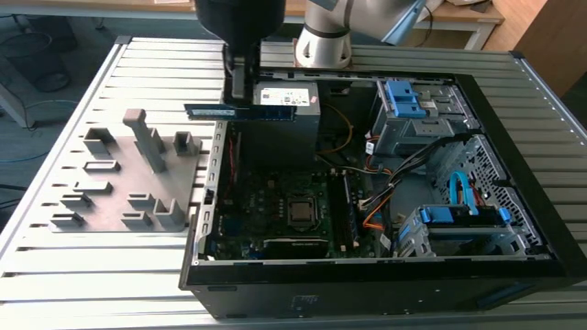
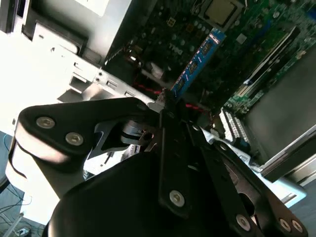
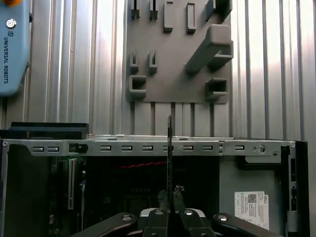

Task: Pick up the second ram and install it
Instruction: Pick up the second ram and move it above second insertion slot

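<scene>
The black gripper has its fingers pinched shut on the second ram, a thin dark blue-labelled memory strip held over the open black computer case's wall; it looks light, stiff and fragile, best gripped on its flat faces.

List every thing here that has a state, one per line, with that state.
computer case, open, lying on its side, motherboard exposed.
claw, shut on the second ram.
second ram, held level over the case's edge, not in a slot.
grey fixture, flat on the table, beside the case on the exterior view's left.
</scene>
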Tool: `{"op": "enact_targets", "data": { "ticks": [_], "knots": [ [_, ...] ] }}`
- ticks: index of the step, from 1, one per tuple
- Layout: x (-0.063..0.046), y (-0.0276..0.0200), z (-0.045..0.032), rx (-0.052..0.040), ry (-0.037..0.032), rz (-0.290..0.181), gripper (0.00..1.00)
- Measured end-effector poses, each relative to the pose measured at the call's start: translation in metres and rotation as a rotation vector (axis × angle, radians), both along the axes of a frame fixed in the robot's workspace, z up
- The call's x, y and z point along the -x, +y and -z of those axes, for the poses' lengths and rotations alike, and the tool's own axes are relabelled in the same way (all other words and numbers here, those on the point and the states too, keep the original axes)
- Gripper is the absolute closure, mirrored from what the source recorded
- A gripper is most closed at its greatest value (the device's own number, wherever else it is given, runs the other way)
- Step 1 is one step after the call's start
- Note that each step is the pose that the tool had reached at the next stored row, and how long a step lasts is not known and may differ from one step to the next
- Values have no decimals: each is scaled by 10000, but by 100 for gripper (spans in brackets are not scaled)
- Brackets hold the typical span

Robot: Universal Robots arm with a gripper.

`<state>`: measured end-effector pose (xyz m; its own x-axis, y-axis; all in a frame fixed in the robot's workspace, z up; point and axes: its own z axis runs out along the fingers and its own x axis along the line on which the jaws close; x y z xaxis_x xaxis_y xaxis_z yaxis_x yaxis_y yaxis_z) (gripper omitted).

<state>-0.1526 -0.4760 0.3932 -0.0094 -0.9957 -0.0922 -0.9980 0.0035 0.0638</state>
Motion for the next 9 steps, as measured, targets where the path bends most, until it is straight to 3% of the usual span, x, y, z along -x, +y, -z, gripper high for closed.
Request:
{"op": "enact_targets", "data": {
  "ticks": [9],
  "knots": [
    [-322,0,30,-20,43,0,86]
  ]
}}
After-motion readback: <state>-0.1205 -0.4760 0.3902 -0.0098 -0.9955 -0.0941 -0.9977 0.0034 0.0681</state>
